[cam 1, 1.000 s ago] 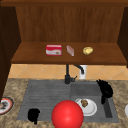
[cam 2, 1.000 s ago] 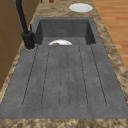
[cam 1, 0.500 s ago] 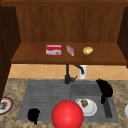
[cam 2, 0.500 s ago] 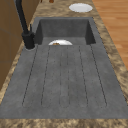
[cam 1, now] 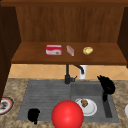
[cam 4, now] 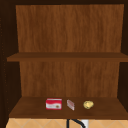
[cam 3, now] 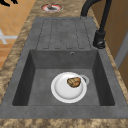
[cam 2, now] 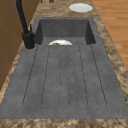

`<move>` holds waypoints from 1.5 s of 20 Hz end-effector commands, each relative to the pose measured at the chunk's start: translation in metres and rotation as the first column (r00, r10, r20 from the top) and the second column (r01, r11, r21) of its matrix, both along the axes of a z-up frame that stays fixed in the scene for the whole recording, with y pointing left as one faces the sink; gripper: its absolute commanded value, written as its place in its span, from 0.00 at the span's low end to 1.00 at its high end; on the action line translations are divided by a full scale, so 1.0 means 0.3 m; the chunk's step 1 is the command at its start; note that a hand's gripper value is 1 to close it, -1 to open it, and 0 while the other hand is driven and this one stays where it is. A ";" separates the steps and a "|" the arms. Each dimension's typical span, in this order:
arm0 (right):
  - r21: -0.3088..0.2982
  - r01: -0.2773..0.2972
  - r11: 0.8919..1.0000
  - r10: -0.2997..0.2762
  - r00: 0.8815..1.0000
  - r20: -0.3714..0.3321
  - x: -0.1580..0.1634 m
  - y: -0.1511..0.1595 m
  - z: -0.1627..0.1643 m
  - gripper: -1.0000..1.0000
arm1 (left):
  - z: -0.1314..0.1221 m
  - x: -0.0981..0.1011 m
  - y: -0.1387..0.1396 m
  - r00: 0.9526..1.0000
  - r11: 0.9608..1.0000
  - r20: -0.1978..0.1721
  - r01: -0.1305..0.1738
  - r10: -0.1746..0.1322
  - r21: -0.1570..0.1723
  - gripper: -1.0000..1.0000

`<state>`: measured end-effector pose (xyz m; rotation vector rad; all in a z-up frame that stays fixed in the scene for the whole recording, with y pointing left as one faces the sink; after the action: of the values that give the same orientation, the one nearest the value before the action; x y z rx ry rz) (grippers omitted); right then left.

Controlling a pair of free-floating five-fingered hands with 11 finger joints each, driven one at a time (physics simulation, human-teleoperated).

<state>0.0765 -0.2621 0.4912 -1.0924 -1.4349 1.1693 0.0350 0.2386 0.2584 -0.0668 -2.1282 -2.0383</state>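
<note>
Nearest to us in the front view, a large red ball (cam 1: 67, 114) shows in front of the sink (cam 1: 45, 92), covering part of the basin's near wall. Just to its left, our left hand (cam 1: 33, 115) hangs over the front left corner of the draining board, looking bunched into a dark lump with a finger pointing down; it has hold of nothing, though we cannot tell how tightly it is curled. Behind the ball, in the basin, lies a white plate (cam 1: 90, 108) with a brown piece of food (cam 1: 84, 102) on its far side (the right side view shows the plate (cam 3: 65, 90) resting flat on the basin floor with the food (cam 3: 74, 82) toward the tap side). Our right hand (cam 1: 107, 84) hovers above the basin's right rear corner, fingers spread and loose, gripping nothing, well apart from the plate. On the counter at the far left edge stands a red-rimmed dish (cam 1: 5, 105). At the sink's back edge rises the black tap (cam 1: 68, 75), its spout arching to the right. Farther back, on the wooden shelf (cam 1: 30, 56), we see a red and white box (cam 1: 53, 50) at the left, a small pinkish packet (cam 1: 70, 50) in the middle and a yellowish round item (cam 1: 87, 50) at the right, each apart from the others.
</note>
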 end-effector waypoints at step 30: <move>-0.083 -0.034 0.996 0.023 0.990 -0.139 -0.021 0.127 0.675 0.00 | 0.000 0.000 0.000 1.000 1.000 0.000 0.000 0.000 0.000 0.50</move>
<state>0.0641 -0.2266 0.6748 -1.0200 -1.3348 1.2598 0.0350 0.2386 0.2584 -0.0668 -2.1282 -2.0383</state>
